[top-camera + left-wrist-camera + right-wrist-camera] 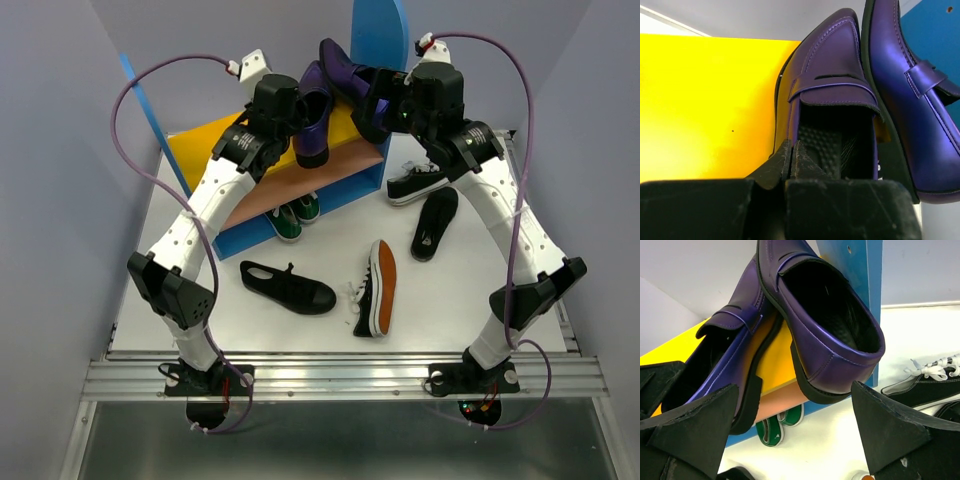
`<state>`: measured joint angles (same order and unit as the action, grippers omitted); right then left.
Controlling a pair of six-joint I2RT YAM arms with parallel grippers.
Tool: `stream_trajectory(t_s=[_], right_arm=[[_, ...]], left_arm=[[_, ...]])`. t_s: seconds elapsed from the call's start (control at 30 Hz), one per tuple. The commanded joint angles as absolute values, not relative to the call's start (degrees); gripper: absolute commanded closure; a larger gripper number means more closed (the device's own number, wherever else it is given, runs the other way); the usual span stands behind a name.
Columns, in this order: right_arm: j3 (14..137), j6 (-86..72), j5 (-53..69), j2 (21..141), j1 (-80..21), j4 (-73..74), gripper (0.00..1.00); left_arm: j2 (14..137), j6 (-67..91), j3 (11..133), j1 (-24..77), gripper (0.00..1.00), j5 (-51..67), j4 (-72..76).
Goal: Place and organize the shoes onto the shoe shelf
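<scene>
Pairing the purple loafers (318,110) on the shelf (385,35)
The left gripper (791,156) is clamped on the side rim of the held loafer (832,75), its toe pointing across the yellow top board (705,105); the right gripper (794,390) stands spread wide, holding nothing, just behind the second loafer (825,325), which leans tilted against the blue side panel (860,270), heel hanging past the board's edge. Next, by the look of it, the held shoe needs setting flat and the tilted one levelling beside it. Green sneakers (292,215) are tucked under the tan lower board (300,175); black sneakers (375,288) and slip-ons (288,287) lie on the white table (440,300), between grey walls (60,150)
</scene>
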<state>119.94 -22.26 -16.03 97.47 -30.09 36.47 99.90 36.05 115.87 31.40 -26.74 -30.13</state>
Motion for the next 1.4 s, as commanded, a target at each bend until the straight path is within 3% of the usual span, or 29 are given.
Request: stream_trajectory(t_s=[0.0,0.37,0.57,0.67,0.7,0.8,0.87,1.1,1.37], right_arm=[[120.1,-22.4,-15.7,95.5,-30.6,34.1,0.00],[120.7,-22.5,-15.6,96.6,-30.6,35.2,0.00],[123.5,-20.7,-8.8,99.0,-30.6,36.7,0.03],[126.5,-19.3,-4.1,101.7,-30.6,38.1,0.27],[127.3,-19.1,-3.3,102.5,-30.6,38.4,0.40],[128.8,-19.3,-0.8,105.0,-30.6,38.2,0.58],[129.4,-19.5,-0.5,106.3,-31.1,37.5,0.65],[134.0,-20.6,2.7,112.5,-31.1,35.7,0.68],[134.5,-22.9,-5.2,116.7,-32.9,27.7,0.68]], left_arm=[[95.0,38.2,113.1,31.8,1.00,-30.8,-31.7],[95.4,35.5,116.5,33.3,1.00,-34.6,-30.5],[97.8,32.3,120.8,35.1,1.00,-35.3,-30.8],[98.4,32.4,121.0,35.4,1.00,-34.4,-30.8],[98.6,32.5,121.0,35.5,1.00,-34.3,-30.8],[98.9,33.0,120.9,35.6,1.00,-34.3,-30.8],[99.1,33.3,121.3,35.7,1.00,-34.4,-30.8],[99.4,33.6,122.0,35.8,1.00,-34.2,-31.2],[99.3,34.4,122.2,35.7,1.00,-33.5,-31.6]])
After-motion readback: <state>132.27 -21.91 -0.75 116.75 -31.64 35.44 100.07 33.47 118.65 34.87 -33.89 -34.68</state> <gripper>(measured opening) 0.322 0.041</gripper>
